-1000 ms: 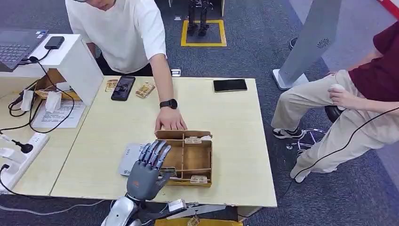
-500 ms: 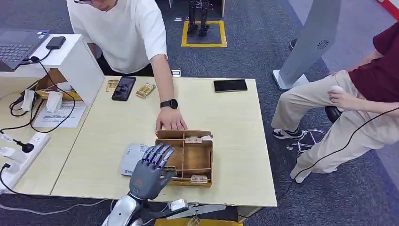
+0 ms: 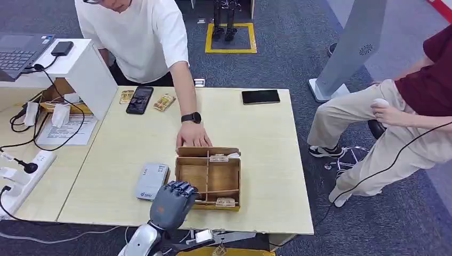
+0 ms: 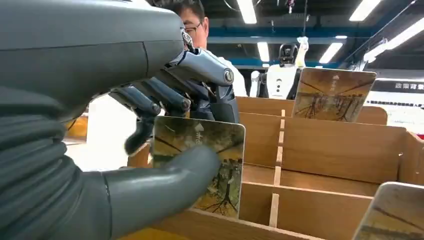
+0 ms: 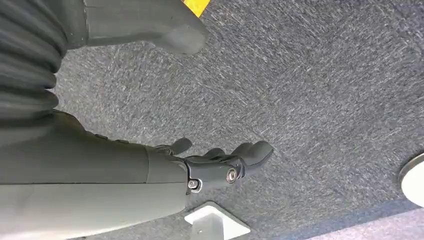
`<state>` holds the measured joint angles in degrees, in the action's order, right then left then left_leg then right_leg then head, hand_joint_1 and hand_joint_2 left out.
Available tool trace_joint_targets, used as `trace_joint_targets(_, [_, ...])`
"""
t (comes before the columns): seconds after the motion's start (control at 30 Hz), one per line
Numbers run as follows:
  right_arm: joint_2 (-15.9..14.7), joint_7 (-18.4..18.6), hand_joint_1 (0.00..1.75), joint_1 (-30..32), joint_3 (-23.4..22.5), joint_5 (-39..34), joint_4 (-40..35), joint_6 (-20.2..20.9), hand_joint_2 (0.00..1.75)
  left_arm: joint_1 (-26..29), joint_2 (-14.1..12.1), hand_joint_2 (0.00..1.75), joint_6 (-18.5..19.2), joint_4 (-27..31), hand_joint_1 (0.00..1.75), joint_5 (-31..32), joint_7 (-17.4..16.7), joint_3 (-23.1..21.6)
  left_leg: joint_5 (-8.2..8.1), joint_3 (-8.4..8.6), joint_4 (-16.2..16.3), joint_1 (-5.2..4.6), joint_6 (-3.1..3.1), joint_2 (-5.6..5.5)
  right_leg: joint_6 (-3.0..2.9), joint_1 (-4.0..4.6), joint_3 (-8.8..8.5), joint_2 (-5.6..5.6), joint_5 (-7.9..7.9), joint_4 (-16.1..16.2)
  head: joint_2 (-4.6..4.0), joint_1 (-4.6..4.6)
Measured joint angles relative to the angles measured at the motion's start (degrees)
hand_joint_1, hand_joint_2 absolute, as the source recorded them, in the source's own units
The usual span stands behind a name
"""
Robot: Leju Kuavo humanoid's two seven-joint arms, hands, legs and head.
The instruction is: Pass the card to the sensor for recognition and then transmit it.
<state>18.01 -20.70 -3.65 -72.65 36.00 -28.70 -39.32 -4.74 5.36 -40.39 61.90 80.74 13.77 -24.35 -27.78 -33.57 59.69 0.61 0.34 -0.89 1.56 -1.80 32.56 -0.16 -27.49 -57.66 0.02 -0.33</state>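
A wooden divided box sits near the table's front edge with picture cards standing in its compartments. My left hand is curled over the box's near-left corner. In the left wrist view its thumb presses a card against the fingers behind it, so the card is pinched. Two other cards stand in the box. A grey-white sensor lies flat just left of the box. My right hand hangs over grey carpet, fingers apart, holding nothing.
A person in white leans over the far side, one hand resting at the box's far edge. Two phones and loose cards lie at the table's back. A seated person is right; cables and a power strip are left.
My left hand's fingers, spread above the box a second ago, have dropped and curled in, closing on a card at the near-left compartment. The person's hand has stayed put.
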Motion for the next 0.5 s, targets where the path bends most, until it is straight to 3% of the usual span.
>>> trace_joint_targets(0.23, [0.0, 0.07, 0.0, 0.0, 0.0, 0.02, -0.02, 0.04, 1.75, -0.68, -0.22, 1.75, 0.0, -0.81, 1.55, -0.15, -0.76, -0.85, 0.0, 0.0, 0.0, 0.0, 0.0, 0.0, 0.0, 0.0, -0.01, 0.01, 0.0, 0.0, 0.0, 0.0])
trace_joint_targets(0.5, [0.0, 0.0, 0.0, 0.0, 0.0, 0.0, -0.02, 0.05, 1.75, -0.83, -0.29, 1.75, 0.0, -1.11, 1.75, -0.87, 0.05, -1.03, 0.0, 0.02, 0.0, 0.0, 0.0, 0.0, 0.0, 0.0, -0.03, 0.01, 0.0, 0.0, 0.0, 0.0])
